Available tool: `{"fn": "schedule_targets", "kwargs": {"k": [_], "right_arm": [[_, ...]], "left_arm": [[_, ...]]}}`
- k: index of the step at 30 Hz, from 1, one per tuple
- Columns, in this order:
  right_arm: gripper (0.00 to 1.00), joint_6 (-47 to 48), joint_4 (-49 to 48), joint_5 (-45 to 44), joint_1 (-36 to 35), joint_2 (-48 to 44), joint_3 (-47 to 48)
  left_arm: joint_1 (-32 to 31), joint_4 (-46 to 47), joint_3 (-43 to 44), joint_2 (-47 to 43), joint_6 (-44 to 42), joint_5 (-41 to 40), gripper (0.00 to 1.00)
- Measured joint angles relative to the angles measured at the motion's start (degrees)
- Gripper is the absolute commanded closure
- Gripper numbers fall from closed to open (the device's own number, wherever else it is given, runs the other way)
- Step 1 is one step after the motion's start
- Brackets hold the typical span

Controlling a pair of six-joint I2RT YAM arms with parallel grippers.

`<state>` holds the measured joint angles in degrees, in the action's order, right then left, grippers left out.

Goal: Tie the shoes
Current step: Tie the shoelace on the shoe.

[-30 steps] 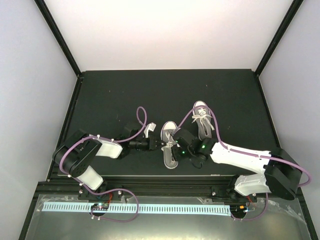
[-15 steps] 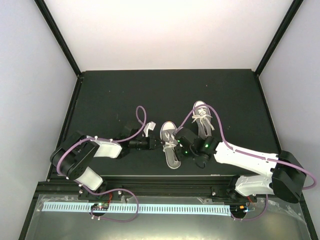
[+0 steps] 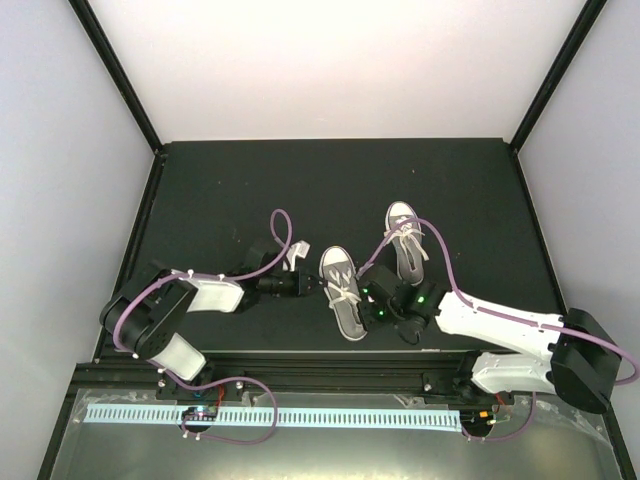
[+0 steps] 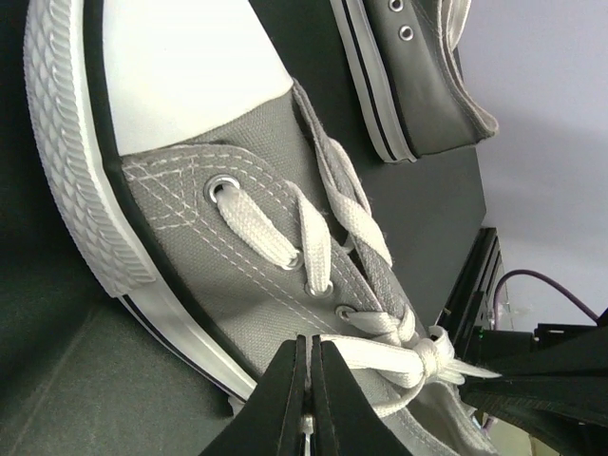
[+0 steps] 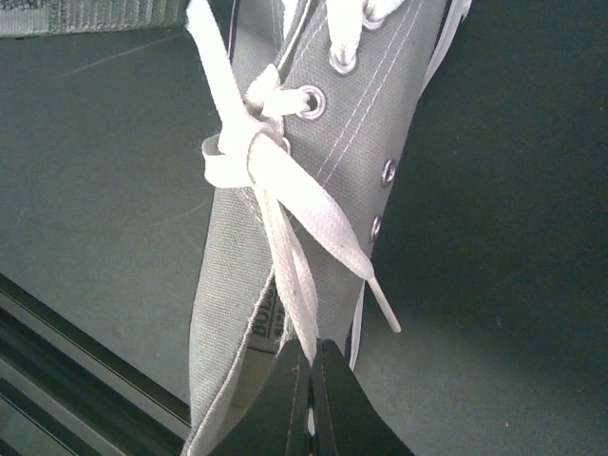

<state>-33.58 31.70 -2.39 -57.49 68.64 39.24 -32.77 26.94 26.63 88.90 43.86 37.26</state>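
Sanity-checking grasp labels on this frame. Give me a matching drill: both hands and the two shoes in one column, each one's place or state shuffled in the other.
1. left hand
2. right hand
3. near shoe
4. far shoe

A. no hand on it
B. shut on lace, at the near shoe's right in the top view
C. lies between the two hands
D. shut on lace, at the near shoe's left in the top view

Pairs: 1-D, 2-B, 3-C, 4-A

Open tabletop (image 3: 250, 180) beyond the shoes (image 3: 343, 295), narrow gap between them, left arm (image 3: 215, 297) and right arm (image 3: 500, 322) flanking the nearer one
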Motion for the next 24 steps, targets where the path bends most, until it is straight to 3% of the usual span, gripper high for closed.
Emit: {"fn": "schedule_targets", "kwargs": {"k": [22, 23, 24], "right_arm": [[0.98, -2.4, -4.4, 1.7, 0.1, -3.1, -4.3], [0.95, -2.4, -4.5, 1.7, 0.1, -3.3, -4.3], [0.86, -2.4, -4.5, 1.9, 0.2, -3.4, -4.3]], "left_arm": [[3.2, -1.5, 2.2, 4.5, -2.7, 2.8, 0.98], [3.2, -1.5, 2.2, 4.5, -2.9, 2.9, 0.91], [3.3, -1.5, 2.2, 4.5, -3.2, 3.0, 0.74]]}}
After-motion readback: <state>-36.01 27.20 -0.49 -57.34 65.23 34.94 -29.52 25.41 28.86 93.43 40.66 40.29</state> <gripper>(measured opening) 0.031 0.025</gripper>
